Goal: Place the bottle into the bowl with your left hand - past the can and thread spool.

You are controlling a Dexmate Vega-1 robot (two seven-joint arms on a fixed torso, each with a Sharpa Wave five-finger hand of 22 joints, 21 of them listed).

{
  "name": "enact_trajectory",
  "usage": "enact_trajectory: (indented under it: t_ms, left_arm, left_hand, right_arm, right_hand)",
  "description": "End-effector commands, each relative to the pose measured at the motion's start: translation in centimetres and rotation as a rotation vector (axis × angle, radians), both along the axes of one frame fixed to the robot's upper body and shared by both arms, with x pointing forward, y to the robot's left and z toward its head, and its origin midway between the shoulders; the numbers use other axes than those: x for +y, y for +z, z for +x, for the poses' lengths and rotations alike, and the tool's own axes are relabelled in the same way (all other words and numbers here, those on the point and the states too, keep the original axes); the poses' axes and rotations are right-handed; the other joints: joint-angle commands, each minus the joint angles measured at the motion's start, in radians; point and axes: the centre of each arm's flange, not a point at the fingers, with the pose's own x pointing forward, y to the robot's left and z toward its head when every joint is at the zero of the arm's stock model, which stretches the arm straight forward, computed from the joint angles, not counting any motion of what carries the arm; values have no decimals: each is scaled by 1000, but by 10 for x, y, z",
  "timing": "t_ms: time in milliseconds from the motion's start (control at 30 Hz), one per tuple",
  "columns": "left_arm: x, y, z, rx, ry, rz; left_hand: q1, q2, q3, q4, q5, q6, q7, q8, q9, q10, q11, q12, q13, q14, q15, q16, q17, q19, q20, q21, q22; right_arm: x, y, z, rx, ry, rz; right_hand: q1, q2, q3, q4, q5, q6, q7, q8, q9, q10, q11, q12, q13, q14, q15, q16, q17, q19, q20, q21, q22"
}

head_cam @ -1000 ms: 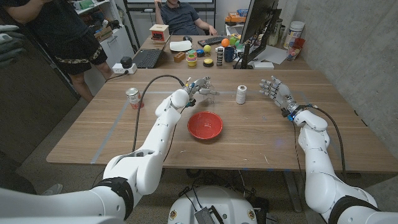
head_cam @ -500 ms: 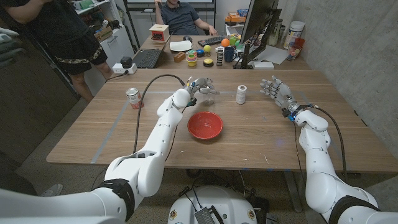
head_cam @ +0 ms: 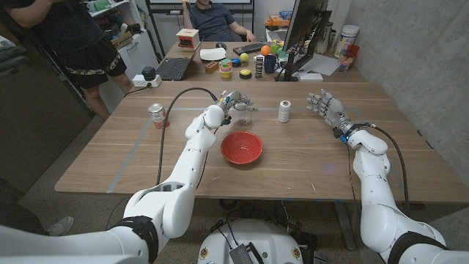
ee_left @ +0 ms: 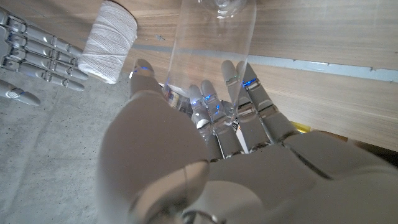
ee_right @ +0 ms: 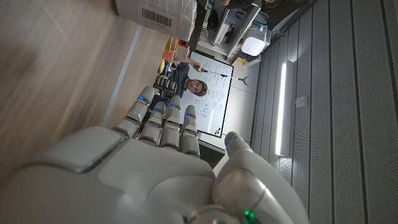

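A clear plastic bottle (head_cam: 245,114) stands on the table behind the red bowl (head_cam: 242,147). My left hand (head_cam: 231,102) is right against it from the robot's left. In the left wrist view its fingers (ee_left: 239,106) lie spread behind the bottle's (ee_left: 211,37) upper part, and the thumb stands a little off its side. The white thread spool (head_cam: 284,111) stands to the right of the bottle, and the can (head_cam: 156,115) stands far to the left. My right hand (head_cam: 325,104) is raised beyond the spool, fingers apart and holding nothing.
A black cable (head_cam: 179,99) arcs over the table behind my left arm. A second table at the back holds a laptop (head_cam: 173,69), a monitor (head_cam: 304,29) and small items. Two people are behind the tables. A concrete wall runs along the right.
The left hand has edged closer around the bottle, and the bottle has shifted slightly left toward it. The right arm has not moved.
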Motion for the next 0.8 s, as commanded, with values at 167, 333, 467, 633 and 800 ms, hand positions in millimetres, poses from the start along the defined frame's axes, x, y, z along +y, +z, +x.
enact_trajectory:
  t_ms: [167,333,467,633,800]
  left_arm:
    - [9,3,-8,-28,29,-13]
    - [13,8,-12,-43,37,-18]
    - [14,11,-15,-48,41,-10]
    - [16,14,-19,-62,41,-17]
    - [16,17,-23,-70,36,-19]
  left_hand:
    - [100,82,-5,-6,-5,6,1,-14,3,98,-91,-17,5,110,-192,-8,3,18,-64,4,4]
    - [107,86,-3,-8,-6,5,1,-19,3,98,-92,-22,5,111,-192,-11,3,19,-65,4,4]
    - [114,90,-1,-10,-7,5,1,-23,3,99,-92,-26,5,112,-192,-14,3,19,-65,4,4]
    - [118,93,-1,-10,-8,5,-2,-28,3,101,-91,-30,6,113,-192,-16,4,17,-64,3,5]
    - [125,96,0,-12,-10,8,-5,-31,3,102,-91,-35,6,115,-192,-17,7,16,-64,3,5]
  right_arm:
    - [4,3,-3,-8,-2,-12]
    - [4,4,-3,-9,1,-14]
    - [5,4,-3,-9,2,-14]
    - [7,4,-4,-11,4,-17]
    - [7,5,-5,-14,8,-19]
  right_hand:
    - [-9,2,-5,3,7,-6,4,5,5,2,3,5,6,5,4,4,2,7,3,-4,3]
    - [-10,2,-6,3,7,-6,3,5,5,2,2,5,6,5,4,4,2,6,3,-6,3]
    - [-10,2,-6,3,7,-7,3,5,5,4,3,5,6,5,4,4,2,7,3,-7,3]
    - [-11,2,-7,3,8,-7,3,5,5,3,3,5,6,4,4,4,2,6,3,-8,3]
    - [-11,2,-7,3,8,-7,3,6,5,3,4,5,6,4,3,4,2,7,3,-9,3]
